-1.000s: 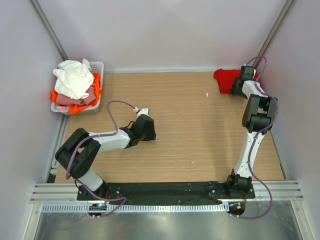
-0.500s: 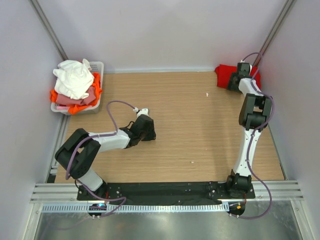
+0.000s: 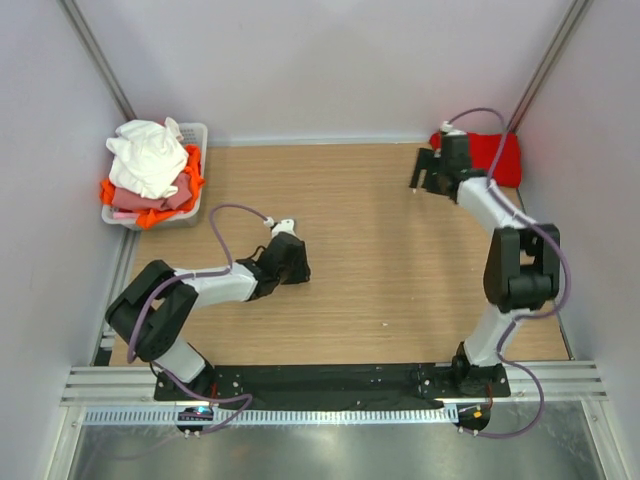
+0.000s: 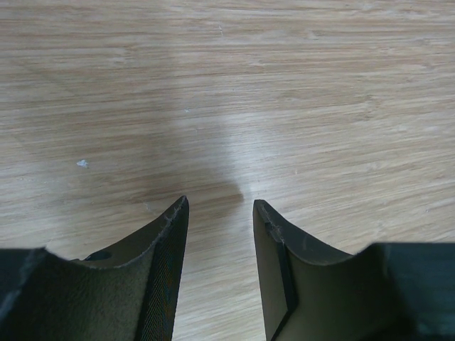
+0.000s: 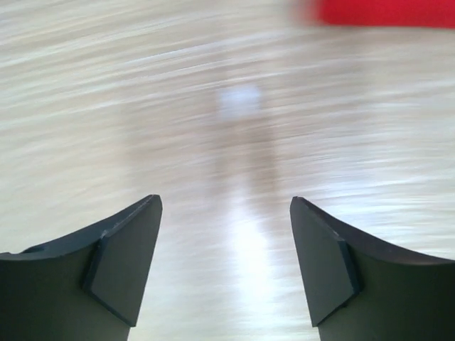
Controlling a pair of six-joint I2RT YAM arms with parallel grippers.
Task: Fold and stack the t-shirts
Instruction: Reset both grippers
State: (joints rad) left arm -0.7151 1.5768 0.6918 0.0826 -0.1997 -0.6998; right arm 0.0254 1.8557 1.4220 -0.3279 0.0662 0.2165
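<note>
A bright red t-shirt (image 3: 492, 153) lies folded in the table's far right corner; its edge shows at the top of the right wrist view (image 5: 384, 12). My right gripper (image 3: 424, 183) hangs just left of it, open over bare wood (image 5: 226, 206) with nothing between the fingers. White (image 3: 148, 158), pink (image 3: 150, 200) and orange (image 3: 150, 218) t-shirts are heaped in the basket at the far left. My left gripper (image 3: 296, 266) sits low over the table's middle left, its jaws partly apart and empty (image 4: 220, 206).
The white slotted basket (image 3: 197, 130) stands at the far left corner against the wall. Grey walls close in the wooden table (image 3: 360, 260) at the back and both sides. A small white speck (image 3: 414, 188) lies near the right gripper.
My right gripper has left the red t-shirt and swung left over bare wood, its jaws a little wider. The shirt stays in the corner. The left arm has barely moved.
</note>
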